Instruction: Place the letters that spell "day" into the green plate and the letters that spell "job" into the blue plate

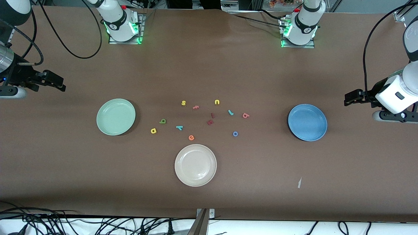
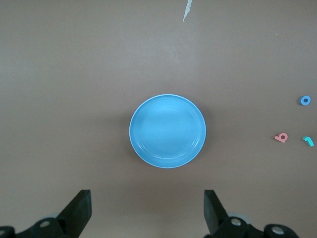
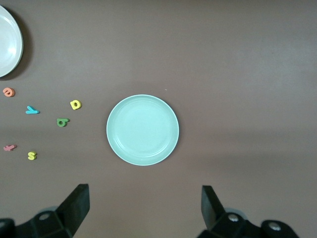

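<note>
- Both hands stand apart and empty: left hand (image 1: 351,98) hangs over the counter (image 1: 261,75) at its own end beside the blue plate (image 1: 307,122); right hand (image 1: 57,83) likewise near the green plate (image 1: 116,116).
- Letters lie loose between the plates: "d" (image 1: 162,121), "a" (image 1: 153,131), "y" (image 1: 179,127) toward the green plate; "j" (image 1: 230,112), "o" (image 1: 235,133), "b" (image 1: 245,115) toward the blue.
- Judgement: no letter placed yet; the next move calls for a fine pinch on one small letter.

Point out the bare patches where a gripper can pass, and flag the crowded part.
Bare: between the green plate and the yellow "a"; between the blue plate and the pink "b"; all three plates, including the cream plate, hold nothing. Crowded: the scattered letters above the cream plate.
</note>
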`<state>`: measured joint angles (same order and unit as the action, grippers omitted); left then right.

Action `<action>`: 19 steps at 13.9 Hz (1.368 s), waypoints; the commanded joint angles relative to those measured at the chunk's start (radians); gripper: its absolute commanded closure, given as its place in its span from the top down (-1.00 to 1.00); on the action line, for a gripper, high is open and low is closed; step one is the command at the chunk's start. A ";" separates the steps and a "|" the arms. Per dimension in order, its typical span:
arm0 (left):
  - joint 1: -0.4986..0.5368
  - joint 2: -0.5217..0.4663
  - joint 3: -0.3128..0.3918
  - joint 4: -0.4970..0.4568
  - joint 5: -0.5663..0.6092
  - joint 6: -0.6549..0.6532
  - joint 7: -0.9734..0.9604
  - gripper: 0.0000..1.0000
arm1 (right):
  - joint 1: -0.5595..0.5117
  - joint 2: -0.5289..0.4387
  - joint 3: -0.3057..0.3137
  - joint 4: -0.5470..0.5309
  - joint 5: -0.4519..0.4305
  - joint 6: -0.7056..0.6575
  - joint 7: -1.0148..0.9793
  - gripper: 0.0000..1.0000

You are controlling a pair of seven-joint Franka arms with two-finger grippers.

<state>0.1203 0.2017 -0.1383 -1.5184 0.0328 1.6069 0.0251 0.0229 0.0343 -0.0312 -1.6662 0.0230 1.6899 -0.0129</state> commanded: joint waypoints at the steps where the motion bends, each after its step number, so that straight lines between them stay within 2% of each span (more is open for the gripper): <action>1: -0.004 -0.015 0.005 -0.013 -0.008 0.002 0.021 1.00 | 0.002 -0.008 -0.004 -0.001 0.011 -0.006 -0.001 1.00; 6: -0.004 -0.015 0.005 -0.013 -0.008 0.002 0.021 1.00 | 0.003 -0.008 0.000 -0.003 -0.006 0.040 0.004 1.00; 19: -0.004 -0.015 0.005 -0.014 -0.008 0.002 0.021 1.00 | 0.003 -0.013 0.004 -0.003 -0.005 0.034 0.002 1.00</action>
<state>0.1197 0.2017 -0.1385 -1.5188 0.0328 1.6069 0.0251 0.0260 0.0340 -0.0272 -1.6661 0.0222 1.7213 -0.0124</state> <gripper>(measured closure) 0.000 0.000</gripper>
